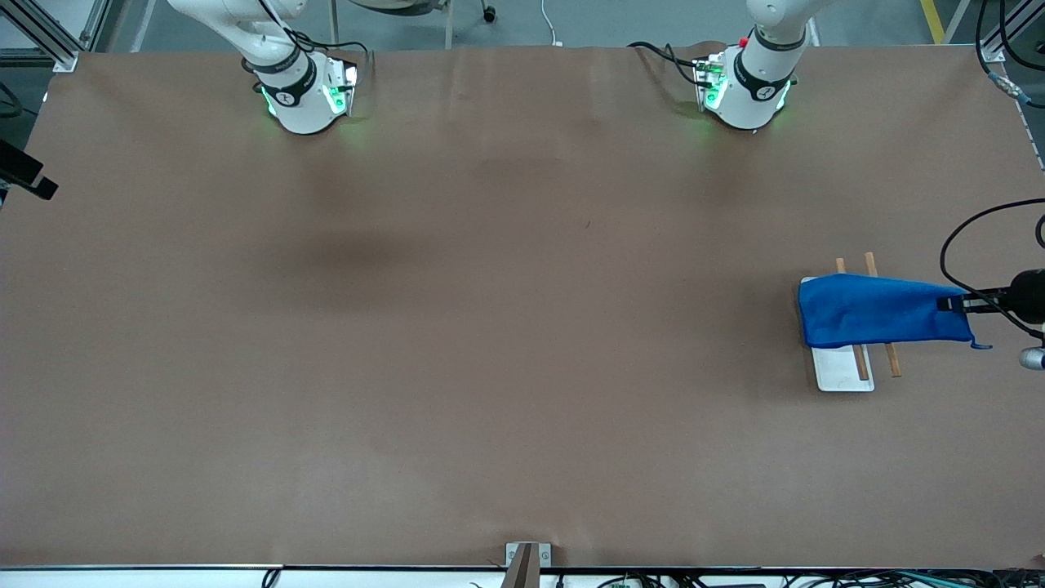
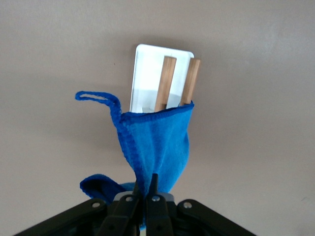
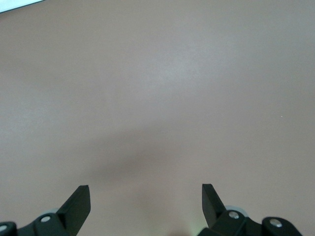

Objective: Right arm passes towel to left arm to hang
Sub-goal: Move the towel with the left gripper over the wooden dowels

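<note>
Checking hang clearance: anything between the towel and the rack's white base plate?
Two wooden rails hold the towel above the white base plate; left wrist view shows it.

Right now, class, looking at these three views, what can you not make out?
- Rack's upper part: front view, hidden under the towel.
- Left gripper: front view, its arm cut off by the frame edge.
- Right gripper: partly cut off by the front view's left edge; open over bare table.

No readable text, label, brand or number shows anywhere in these views. The only marks are small round emblems on the black bands around the two white arm bases (image 1: 304, 98) and (image 1: 747, 94), too small to make out.
</note>
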Robot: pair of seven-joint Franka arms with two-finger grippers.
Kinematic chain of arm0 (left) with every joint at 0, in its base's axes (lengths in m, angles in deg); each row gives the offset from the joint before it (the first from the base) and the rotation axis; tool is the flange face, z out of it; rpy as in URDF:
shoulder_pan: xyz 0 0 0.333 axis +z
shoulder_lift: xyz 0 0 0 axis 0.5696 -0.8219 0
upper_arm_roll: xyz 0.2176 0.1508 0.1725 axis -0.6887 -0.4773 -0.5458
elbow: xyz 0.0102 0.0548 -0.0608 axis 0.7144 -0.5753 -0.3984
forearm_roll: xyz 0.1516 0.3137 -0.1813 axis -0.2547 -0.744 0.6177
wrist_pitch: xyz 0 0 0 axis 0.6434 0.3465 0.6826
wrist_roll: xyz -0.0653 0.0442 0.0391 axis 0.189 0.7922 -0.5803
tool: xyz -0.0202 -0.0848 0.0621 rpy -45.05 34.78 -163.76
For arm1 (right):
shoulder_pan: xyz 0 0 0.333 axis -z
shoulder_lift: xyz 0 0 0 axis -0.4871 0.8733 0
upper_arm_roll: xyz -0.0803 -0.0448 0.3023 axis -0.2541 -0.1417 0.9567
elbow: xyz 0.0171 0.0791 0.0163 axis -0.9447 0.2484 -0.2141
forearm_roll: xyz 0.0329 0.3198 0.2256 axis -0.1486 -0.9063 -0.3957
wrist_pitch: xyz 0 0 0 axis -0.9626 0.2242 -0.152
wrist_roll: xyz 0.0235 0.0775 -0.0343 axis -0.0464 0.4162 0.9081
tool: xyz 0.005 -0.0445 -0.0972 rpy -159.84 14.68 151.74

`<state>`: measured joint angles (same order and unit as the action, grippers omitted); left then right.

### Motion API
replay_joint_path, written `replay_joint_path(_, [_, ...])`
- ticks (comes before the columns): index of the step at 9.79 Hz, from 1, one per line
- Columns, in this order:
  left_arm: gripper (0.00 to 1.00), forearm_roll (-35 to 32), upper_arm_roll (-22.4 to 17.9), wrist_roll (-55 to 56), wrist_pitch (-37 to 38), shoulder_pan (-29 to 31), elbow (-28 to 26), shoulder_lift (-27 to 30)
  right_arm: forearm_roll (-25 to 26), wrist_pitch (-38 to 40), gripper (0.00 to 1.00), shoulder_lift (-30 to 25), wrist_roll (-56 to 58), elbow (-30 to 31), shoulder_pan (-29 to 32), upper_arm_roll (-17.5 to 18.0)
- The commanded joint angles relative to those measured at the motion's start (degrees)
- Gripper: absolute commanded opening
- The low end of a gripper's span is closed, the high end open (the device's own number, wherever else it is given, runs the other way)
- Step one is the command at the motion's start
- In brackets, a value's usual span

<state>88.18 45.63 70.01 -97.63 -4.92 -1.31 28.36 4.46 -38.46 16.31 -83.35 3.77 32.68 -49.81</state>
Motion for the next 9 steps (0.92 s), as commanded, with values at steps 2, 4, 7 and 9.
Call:
replay_joint_path(2, [0.0, -1.31, -2.3, -6.71, -3.82, 0.07, 1.5, -4.82, 0.99, -1.11, 1.0, -0.37, 2.27, 1.37, -0.01, 0.32])
replay_joint_path(4, [0.0, -1.31, -3.79, -9.1, -4.36, 0.07, 1.41, -5.71, 1.08, 1.26, 1.0, -0.37, 6.24, 0.94, 0.25, -0.82])
replay_joint_path(7, [0.01, -1.31, -4.33, -12.26, -5.68, 2.44, 1.32, -7.64, 0.99, 1.8, 1.0, -0.72, 6.24, 0.67, -0.1, -0.82])
replay_joint_path(9, [0.04, -1.48, -4.42, -13.59, -6.47, 2.45, 1.23, -7.91, 1.16, 2.14, 1.0, -0.8, 5.46, 0.85, 0.34, -0.91])
